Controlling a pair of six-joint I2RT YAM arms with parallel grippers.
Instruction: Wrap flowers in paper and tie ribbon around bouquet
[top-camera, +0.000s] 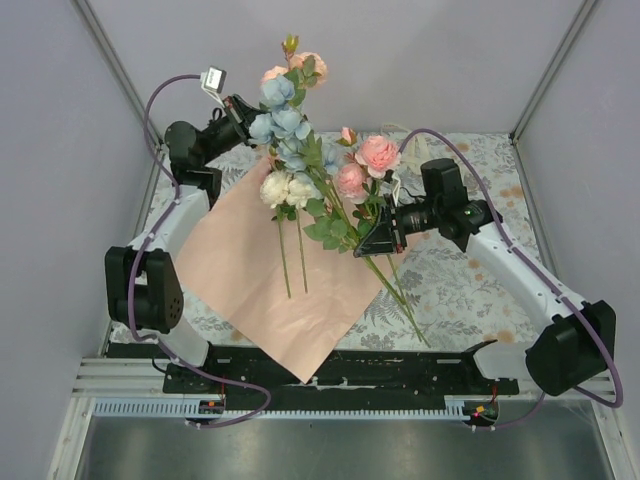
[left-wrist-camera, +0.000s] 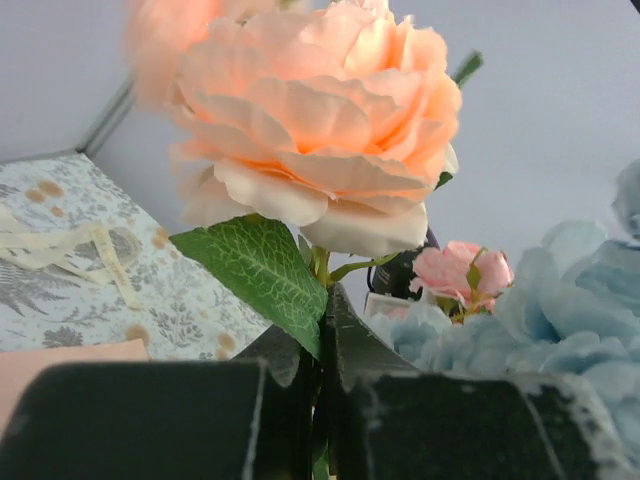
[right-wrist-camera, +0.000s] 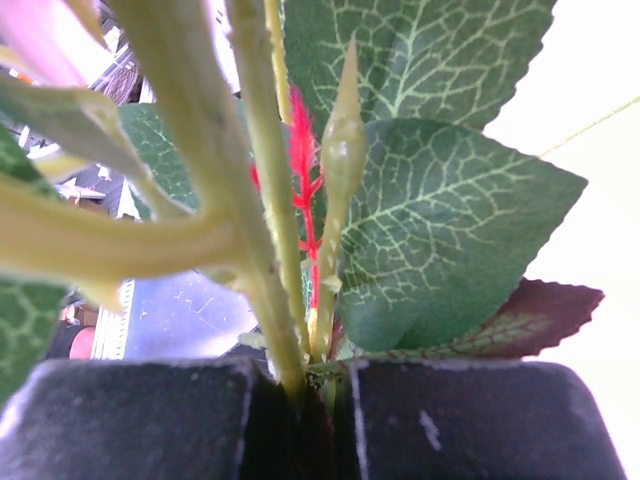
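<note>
The salmon-pink paper (top-camera: 265, 275) lies flat as a diamond on the table. Across its upper corner lie white blooms (top-camera: 285, 188), with their stems (top-camera: 292, 255) on the sheet; the blue blossoms are held up above it. My left gripper (top-camera: 250, 110) is toward the back, left of the middle, shut on the stem of a peach rose (left-wrist-camera: 320, 120) just below a green leaf (left-wrist-camera: 265, 270). My right gripper (top-camera: 372, 232) is shut on the green stems (right-wrist-camera: 270, 250) of the pink roses (top-camera: 378, 152), whose long ends trail toward the near right. The cream ribbon (left-wrist-camera: 100, 250) lies on the tablecloth.
A grey floral-print tablecloth (top-camera: 450, 290) covers the table. Pale walls and metal frame posts (top-camera: 545, 75) close in the back and sides. A black rail (top-camera: 350, 375) runs along the near edge by the arm bases. Purple cables (top-camera: 165, 90) loop over both arms.
</note>
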